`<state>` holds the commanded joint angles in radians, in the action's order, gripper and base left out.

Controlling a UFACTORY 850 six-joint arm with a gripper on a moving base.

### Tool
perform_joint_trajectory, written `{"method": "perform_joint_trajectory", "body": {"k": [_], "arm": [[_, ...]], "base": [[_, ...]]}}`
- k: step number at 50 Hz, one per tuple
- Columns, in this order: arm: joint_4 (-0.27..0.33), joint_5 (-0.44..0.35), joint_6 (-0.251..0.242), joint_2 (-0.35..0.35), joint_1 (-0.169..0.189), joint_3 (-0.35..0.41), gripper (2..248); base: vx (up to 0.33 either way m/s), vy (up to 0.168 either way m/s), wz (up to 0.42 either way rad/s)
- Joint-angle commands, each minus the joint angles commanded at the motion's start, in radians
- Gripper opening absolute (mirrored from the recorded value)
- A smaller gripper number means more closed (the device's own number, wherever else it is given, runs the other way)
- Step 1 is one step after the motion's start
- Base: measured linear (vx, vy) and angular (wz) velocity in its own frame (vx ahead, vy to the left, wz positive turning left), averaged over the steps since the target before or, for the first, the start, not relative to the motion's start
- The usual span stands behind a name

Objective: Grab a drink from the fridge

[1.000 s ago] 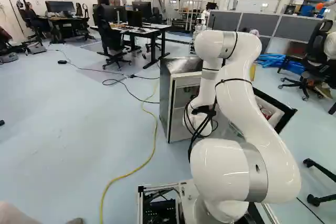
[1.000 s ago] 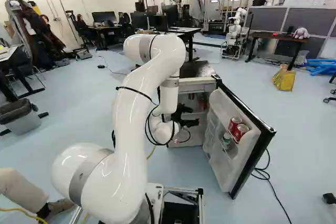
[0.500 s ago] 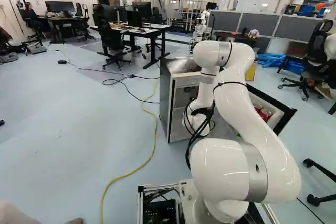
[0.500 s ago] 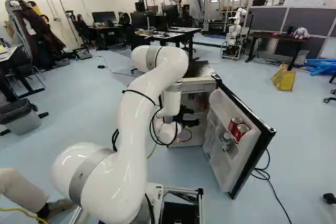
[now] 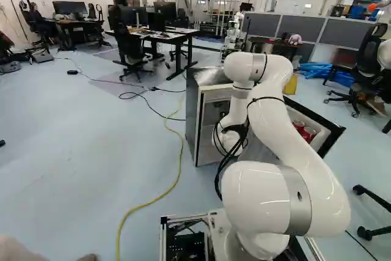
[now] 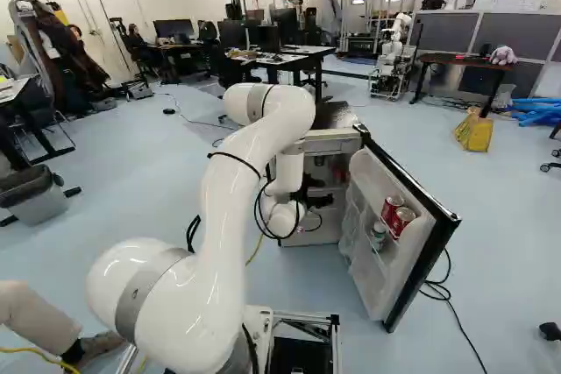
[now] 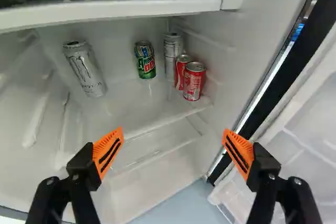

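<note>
My pincer (image 6: pixel 317 195) is released, its orange pads (image 7: pixel 107 151) wide apart, facing into the fridge (image 5: pixel 192 117). The drinks are ahead of it on the shelf (image 7: pixel 131 109), long axes up and down: first a tall silver can (image 7: pixel 85 70), then a green can (image 7: pixel 145 60), a slim silver can (image 7: pixel 172 59) and the red cans (image 7: pixel 193 82) close beside it, all on their bases. I count five there: two silver, one green, two red. The open door (image 6: pixel 368 179) holds two more red cans (image 6: pixel 393 216) and a paler drink (image 6: pixel 378 235). The shelf is pale and glossy. Across the left base view, a black chair (image 5: pixel 127 47) comes first, then the yellow cable (image 5: pixel 168 195) on light-blue floor (image 5: pixel 73 151), the fridge, and grey partitions (image 5: pixel 301 27).
</note>
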<state>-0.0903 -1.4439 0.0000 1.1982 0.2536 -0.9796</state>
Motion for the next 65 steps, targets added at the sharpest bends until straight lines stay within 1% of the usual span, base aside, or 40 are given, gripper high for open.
{"method": "perform_joint_trajectory", "body": {"k": [36,65], "arm": [[0.0,0.0,0.0,0.078,0.001,-0.157,247],[0.0,0.006,0.0,0.129,-0.006,-0.256,247]], "base": [[0.0,0.0,0.0],[0.0,0.0,0.0]]}}
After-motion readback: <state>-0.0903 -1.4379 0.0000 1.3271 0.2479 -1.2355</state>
